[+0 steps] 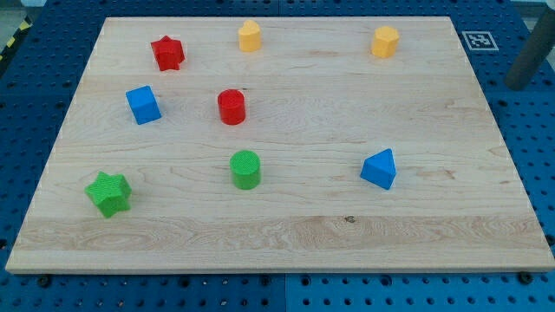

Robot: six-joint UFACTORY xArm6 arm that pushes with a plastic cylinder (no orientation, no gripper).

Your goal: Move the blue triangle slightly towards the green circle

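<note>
Working from the left of the wooden board (pixel 286 234), you find a green star (pixel 108 192) at the near left corner, a blue cube (pixel 143 105) farther back, and a red star (pixel 167 53) at the far left. Toward the centre stand a red cylinder (pixel 231 107), a yellow block (pixel 250 36) at the far edge, and the green circle (pixel 245 169), an upright cylinder in the near half of the board. Right of it, in the near half and well apart from it, lies the blue triangle (pixel 379 168), roughly level with the green circle in depth. A second yellow block (pixel 385 42) sits at the far right. The board between the triangle and the circle carries no other block. Your rod is in view: the dark blurred shape (pixel 529 56) at the far right edge, off the board, is part of it, and its tip shows just above the table, to the right of all the blocks, and nothing is being pushed or held. The relation that governs the coming move is that the green circle lies almost directly left of the triangle. In judgement, you should bring the tip to the triangle's right side and push leftward only a short way, stopping well before contact with the circle.
</note>
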